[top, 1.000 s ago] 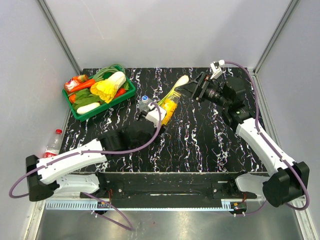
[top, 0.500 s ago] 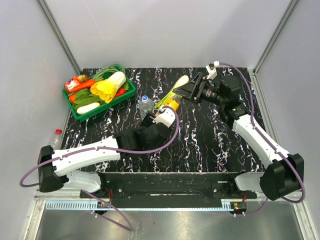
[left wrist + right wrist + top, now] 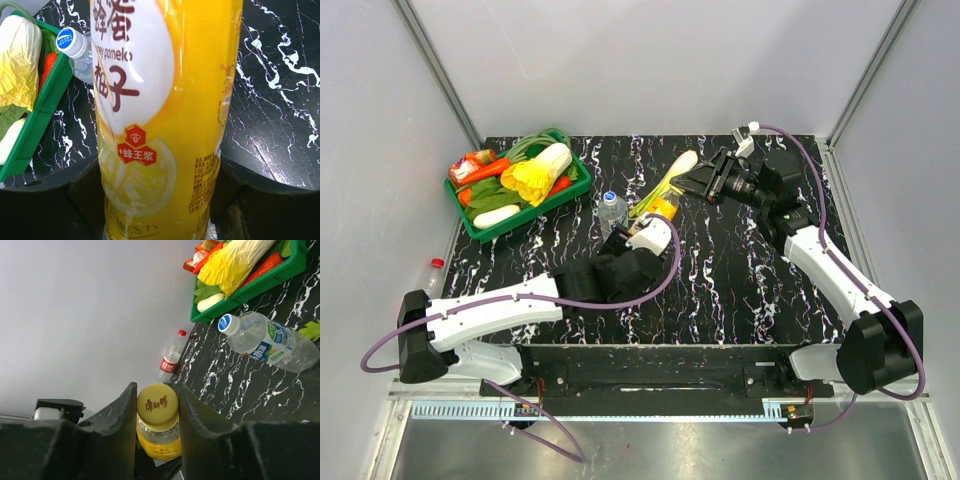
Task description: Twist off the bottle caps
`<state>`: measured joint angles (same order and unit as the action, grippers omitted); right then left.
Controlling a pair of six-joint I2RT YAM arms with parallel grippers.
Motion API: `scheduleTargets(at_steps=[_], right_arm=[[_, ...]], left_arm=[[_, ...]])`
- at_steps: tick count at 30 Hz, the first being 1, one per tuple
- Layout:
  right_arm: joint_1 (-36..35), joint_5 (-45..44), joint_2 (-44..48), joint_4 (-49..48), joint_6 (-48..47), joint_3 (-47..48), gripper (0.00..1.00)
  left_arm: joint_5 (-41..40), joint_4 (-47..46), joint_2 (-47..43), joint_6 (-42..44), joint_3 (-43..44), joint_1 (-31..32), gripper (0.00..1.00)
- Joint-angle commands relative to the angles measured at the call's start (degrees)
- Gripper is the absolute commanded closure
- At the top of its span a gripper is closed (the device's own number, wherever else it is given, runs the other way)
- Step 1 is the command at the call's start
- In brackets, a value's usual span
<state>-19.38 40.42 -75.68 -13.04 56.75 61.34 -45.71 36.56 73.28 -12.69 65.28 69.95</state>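
The left hand [image 3: 160, 167] gripped the full, likely slippery honey pomelo bottle [image 3: 165, 100] mid-body; the right hand [image 3: 156, 390] clamped its yellow cap [image 3: 157, 405].

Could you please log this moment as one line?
left gripper: shut on juice bottle | right gripper: shut on yellow cap | blue-label bottle: capped

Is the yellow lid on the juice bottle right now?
Yes, the yellow lid sits on top of the juice bottle, with the right hand closed around it.

White arm links [image 3: 490, 315], black joints [image 3: 590, 276], purple cables [image 3: 676, 258] — fingers [image 3: 114, 427] seemingly matte black
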Motion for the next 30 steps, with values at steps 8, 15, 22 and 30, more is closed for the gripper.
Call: scheduleTargets(at_steps=[8, 15, 22, 30], right_arm=[[0.30, 3.17, 0.88, -3.75, -2.69, -0.69, 0.95], [0.30, 10.01, 0.88, -9.45, -3.49, -0.96, 1.00], [0.48, 15.82, 1.15, -17.62, -0.95, -0.96, 1.00], [0.57, 21.88, 0.62, -34.66, 6.61, -1.31, 1.00]], left_arm=[[0.53, -0.16, 1.17, -2.08, 1.44, -0.08, 0.93], [15.36, -8.33, -3.57, -3.13, -4.00, -5.69, 0.94], [39.79, -20.19, -13.05, -3.39, -11.74, -15.36, 0.95], [73.80, -33.73, -17.99, -7.00, -16.32, -25.03, 0.95]])
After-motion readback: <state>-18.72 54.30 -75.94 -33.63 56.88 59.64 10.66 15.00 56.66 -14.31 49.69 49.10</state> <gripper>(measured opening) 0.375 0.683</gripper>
